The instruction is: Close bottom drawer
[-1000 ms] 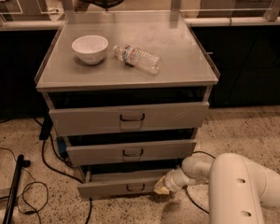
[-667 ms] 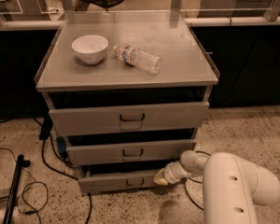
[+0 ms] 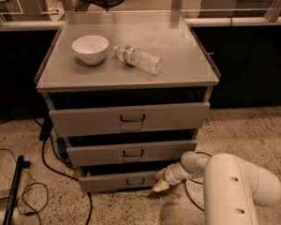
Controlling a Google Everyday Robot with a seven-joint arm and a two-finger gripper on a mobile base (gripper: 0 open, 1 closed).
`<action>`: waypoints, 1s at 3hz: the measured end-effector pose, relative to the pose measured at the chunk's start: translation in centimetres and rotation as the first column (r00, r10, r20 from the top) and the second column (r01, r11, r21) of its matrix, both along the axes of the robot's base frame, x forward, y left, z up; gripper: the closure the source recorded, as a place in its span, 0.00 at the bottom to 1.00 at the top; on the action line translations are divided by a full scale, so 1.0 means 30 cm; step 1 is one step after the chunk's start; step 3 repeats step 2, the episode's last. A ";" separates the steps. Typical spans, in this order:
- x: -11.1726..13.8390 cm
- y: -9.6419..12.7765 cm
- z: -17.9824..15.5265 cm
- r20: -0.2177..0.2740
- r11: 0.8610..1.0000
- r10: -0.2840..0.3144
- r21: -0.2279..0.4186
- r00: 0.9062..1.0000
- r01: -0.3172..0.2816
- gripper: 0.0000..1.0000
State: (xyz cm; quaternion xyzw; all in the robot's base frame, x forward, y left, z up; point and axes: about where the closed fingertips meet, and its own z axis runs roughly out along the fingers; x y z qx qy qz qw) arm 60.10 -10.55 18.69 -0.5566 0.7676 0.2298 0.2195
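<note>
The bottom drawer [image 3: 117, 181] is the lowest of three grey drawers in the cabinet, with a small dark loop handle [image 3: 135, 181] at its middle. Its front stands out only slightly from the cabinet. My gripper [image 3: 160, 185] is low at the drawer front's right end, touching it, at the tip of my white arm [image 3: 234, 186] that reaches in from the lower right.
The middle drawer [image 3: 131, 153] and top drawer [image 3: 129, 118] fronts sit above. A white bowl [image 3: 90, 48] and a lying plastic bottle [image 3: 138, 59] rest on the cabinet top [image 3: 178, 55]. Black cables [image 3: 47, 158] and a dark rod [image 3: 13, 191] lie on the speckled floor at the left.
The bottom drawer has slid inward toward the cabinet, and my gripper has followed it, moving up and back against its right end.
</note>
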 end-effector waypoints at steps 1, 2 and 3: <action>0.000 0.000 0.000 0.000 1.000 0.000 0.000 1.000 0.000 0.00; 0.000 0.000 0.000 0.000 1.000 0.000 0.000 1.000 0.000 0.00; 0.000 0.000 0.000 0.000 1.000 0.000 0.000 1.000 0.000 0.00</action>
